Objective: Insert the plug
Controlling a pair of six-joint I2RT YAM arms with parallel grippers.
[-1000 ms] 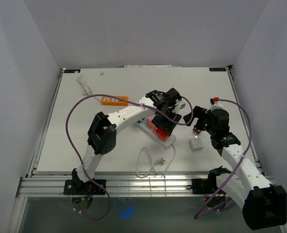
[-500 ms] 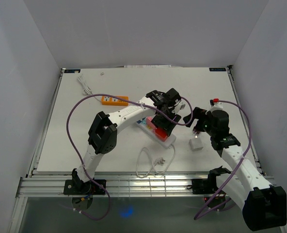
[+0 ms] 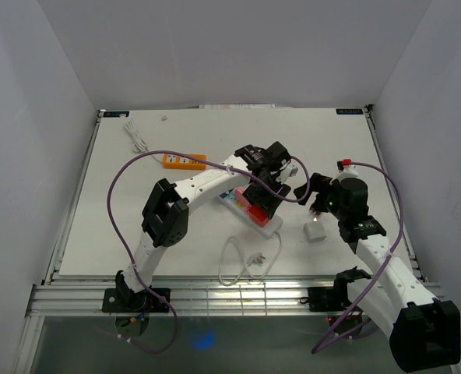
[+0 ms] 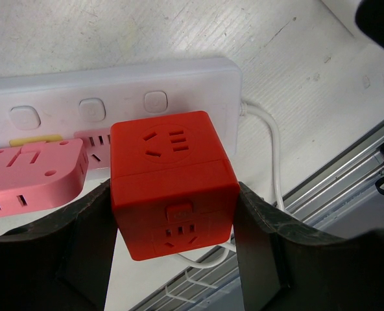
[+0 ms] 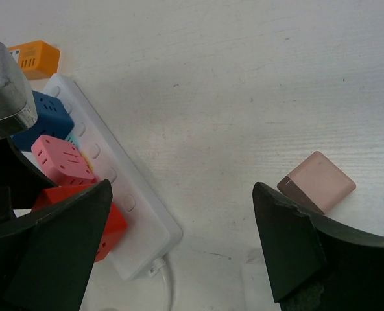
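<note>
**A:** Anyone see where the red cube plug [image 4: 172,175] is?
**B:** Right over the white power strip [image 4: 198,84], pink cube [image 4: 30,175] at its 10 o'clock. Left gripper [image 4: 174,256] clamps its sides.
**A:** Right gripper [image 3: 316,206]?
**B:** Fingers spread wide, holding nothing, at the strip's 3 o'clock.

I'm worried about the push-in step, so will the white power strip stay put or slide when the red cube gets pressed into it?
It may slide: the power strip lies loose on the smooth table. Its hard shell looks rigid, so it probably won't flex under the red cube. The looping cord likely anchors it little.
</note>
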